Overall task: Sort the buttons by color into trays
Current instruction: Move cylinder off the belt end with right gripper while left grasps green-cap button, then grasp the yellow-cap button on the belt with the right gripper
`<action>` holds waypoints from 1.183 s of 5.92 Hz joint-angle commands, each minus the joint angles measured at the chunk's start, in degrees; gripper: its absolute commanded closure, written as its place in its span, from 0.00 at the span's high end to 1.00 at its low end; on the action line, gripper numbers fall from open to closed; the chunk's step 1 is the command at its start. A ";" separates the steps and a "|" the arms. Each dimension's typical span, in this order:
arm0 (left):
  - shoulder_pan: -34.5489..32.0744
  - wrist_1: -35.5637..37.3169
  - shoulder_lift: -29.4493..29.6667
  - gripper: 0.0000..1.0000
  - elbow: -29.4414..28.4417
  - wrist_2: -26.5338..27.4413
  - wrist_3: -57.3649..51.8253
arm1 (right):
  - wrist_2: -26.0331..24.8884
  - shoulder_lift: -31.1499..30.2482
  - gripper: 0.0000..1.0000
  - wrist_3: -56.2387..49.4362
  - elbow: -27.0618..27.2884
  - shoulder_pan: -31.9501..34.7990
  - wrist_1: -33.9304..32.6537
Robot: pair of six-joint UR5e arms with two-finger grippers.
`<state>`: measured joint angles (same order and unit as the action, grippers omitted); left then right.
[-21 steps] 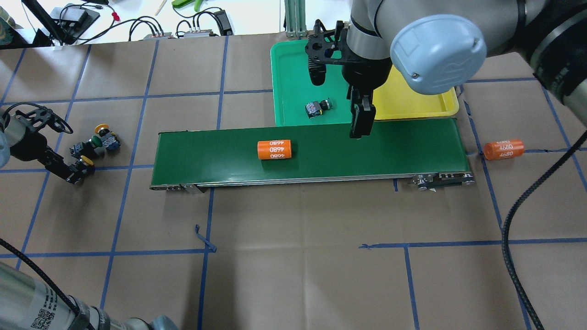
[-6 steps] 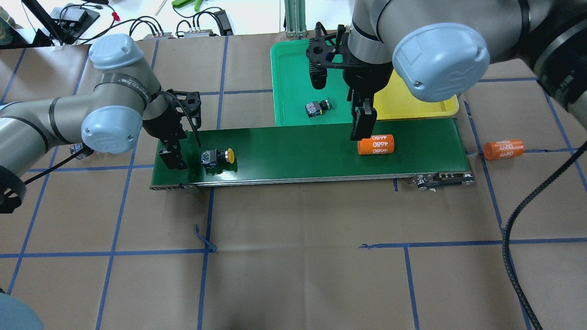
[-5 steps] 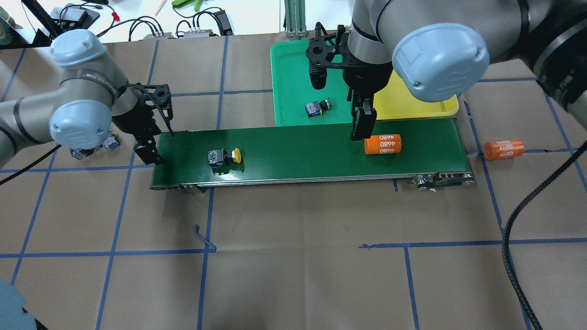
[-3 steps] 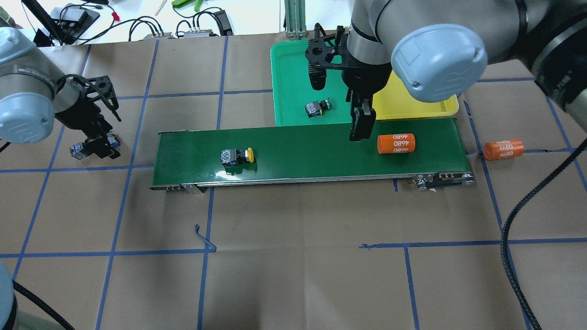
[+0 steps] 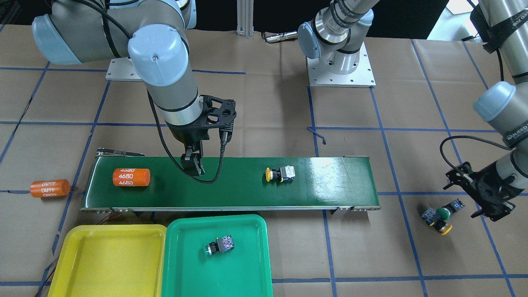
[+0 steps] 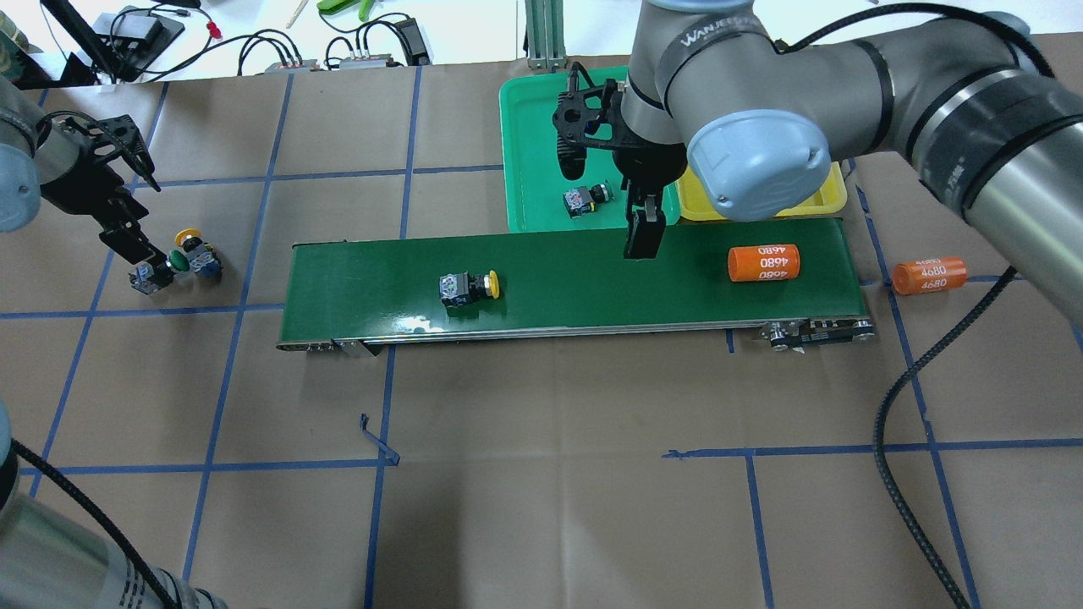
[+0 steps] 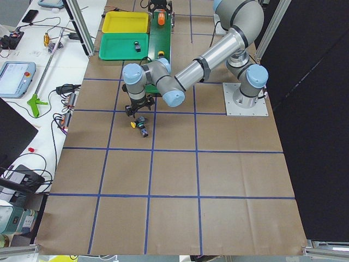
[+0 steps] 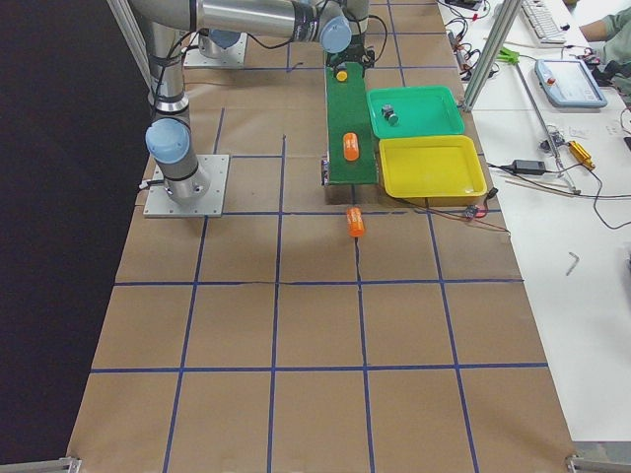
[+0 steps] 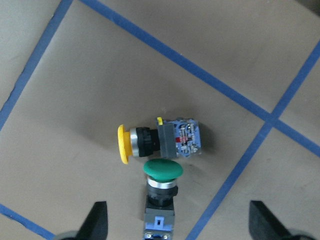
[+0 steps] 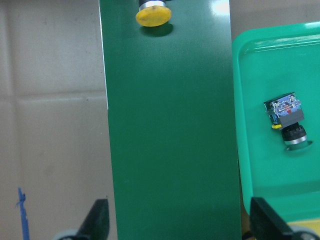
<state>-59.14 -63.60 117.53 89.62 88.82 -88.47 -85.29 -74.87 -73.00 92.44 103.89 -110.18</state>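
- While left end effector [image 9: 179, 222] and right end effector [image 10: 180, 220] gape empty, four buttons lie sideways: two yellow, two green.
- yellow button [image 6: 468, 288] on belt [image 6: 575, 288], cap pointing along it.
- green button [image 6: 585, 200] in green tray [image 6: 529, 135]; mixed pair [image 9: 165, 145] on tabletop [image 6: 541, 474].

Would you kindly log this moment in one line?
left gripper open over table buttons | right gripper open over belt | yellow button on belt | green button in green tray | yellow tray empty

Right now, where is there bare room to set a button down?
The yellow tray is wholly bare; the green tray is free around its green button. The belt is clear between the yellow button and the orange cylinder, though the right gripper hangs there. Crowded: the button pair under the left gripper.
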 commanded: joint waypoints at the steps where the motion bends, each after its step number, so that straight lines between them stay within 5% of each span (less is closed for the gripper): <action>1: 0.60 0.58 4.01 0.99 -0.08 0.56 -4.94 | 0.03 6.10 1.00 5.28 0.20 4.89 -9.56; 4: 1.39 4.44 6.74 0.98 1.86 1.88 -7.33 | -0.14 10.88 1.00 8.84 0.19 7.47 -13.49; 5: 1.66 6.71 6.92 0.60 2.39 1.88 -7.50 | -0.93 10.45 1.00 8.05 0.80 7.30 -12.44; 6: 1.66 6.91 6.31 0.07 2.40 2.06 -7.16 | -1.11 10.36 1.00 7.00 2.72 6.43 -12.52; 7: 1.66 6.91 5.96 0.00 2.40 1.88 -6.98 | -1.11 9.84 1.00 6.90 3.70 5.37 -12.78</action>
<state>-57.51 -56.90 123.84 91.97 90.78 -95.64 -86.30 -64.66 -65.74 95.00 110.18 -122.83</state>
